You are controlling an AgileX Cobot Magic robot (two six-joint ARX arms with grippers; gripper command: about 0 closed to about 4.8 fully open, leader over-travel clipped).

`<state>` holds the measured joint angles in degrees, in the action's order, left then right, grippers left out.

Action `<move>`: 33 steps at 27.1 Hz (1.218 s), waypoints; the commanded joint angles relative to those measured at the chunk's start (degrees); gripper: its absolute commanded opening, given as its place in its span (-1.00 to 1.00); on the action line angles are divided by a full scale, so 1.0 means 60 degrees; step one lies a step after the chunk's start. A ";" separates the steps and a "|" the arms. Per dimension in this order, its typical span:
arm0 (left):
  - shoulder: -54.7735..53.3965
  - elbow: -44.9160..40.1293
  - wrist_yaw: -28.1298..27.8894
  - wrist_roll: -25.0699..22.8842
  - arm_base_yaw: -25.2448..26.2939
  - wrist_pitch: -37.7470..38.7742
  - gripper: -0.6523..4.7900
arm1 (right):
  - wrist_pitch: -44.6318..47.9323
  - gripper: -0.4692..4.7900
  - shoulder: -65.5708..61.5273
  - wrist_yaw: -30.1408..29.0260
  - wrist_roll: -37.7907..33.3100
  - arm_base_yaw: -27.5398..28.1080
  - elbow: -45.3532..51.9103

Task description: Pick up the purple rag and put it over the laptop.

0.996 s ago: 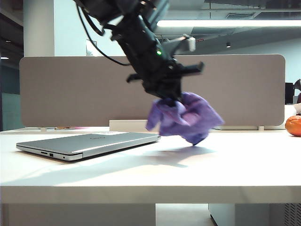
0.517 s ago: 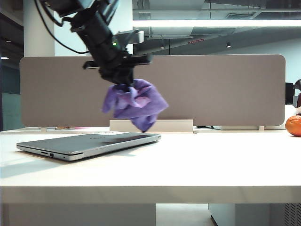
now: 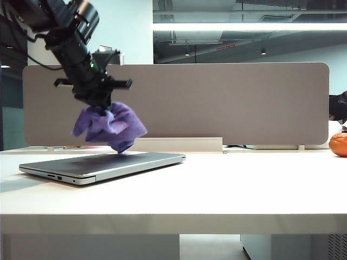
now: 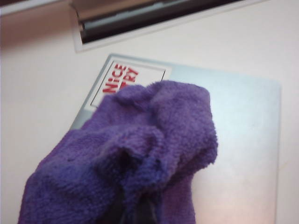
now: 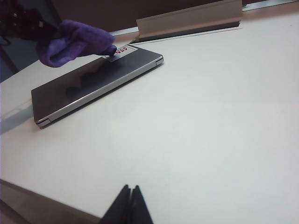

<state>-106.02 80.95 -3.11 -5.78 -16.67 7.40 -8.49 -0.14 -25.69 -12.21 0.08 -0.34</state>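
Note:
The purple rag (image 3: 110, 128) hangs bunched from my left gripper (image 3: 100, 104), which is shut on it above the closed silver laptop (image 3: 103, 164). The rag's lowest tip is just about at the lid near the laptop's far edge. In the left wrist view the fuzzy rag (image 4: 135, 154) fills the foreground and hides the fingers, with the laptop lid (image 4: 243, 121) and its red-lettered sticker (image 4: 120, 79) below. The right wrist view shows the rag (image 5: 74, 41) over the laptop's (image 5: 93, 81) far end. My right gripper (image 5: 129, 187) is shut with nothing in it, far from both, over bare table.
The white table (image 3: 244, 184) runs wide to the right of the laptop. A grey divider panel (image 3: 244, 103) stands behind it, with a low white cable tray (image 3: 179, 144) at its foot. An orange fruit (image 3: 338, 144) sits at the far right edge.
My left arm has swung left with the rag, from right of the laptop to above its lid. The right gripper has not moved.

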 commanded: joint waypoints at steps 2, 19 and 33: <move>-0.0291 0.0025 0.0062 -0.0036 -0.0036 0.0288 -0.76 | 0.0164 -0.74 0.0011 -0.0007 -0.0007 0.0000 0.0033; -0.1042 0.0080 -0.0605 -0.0033 -0.0033 0.0976 0.96 | 0.0157 -0.74 0.0011 0.0011 -0.0007 0.0000 0.0033; 0.0000 0.0197 -0.0397 0.0084 -0.0036 0.0962 0.96 | 0.0157 -0.74 0.0011 0.0011 -0.0004 0.0000 0.0033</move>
<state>-106.69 81.84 -6.17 -5.54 -16.84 13.61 -8.47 -0.14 -25.65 -12.21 0.08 -0.34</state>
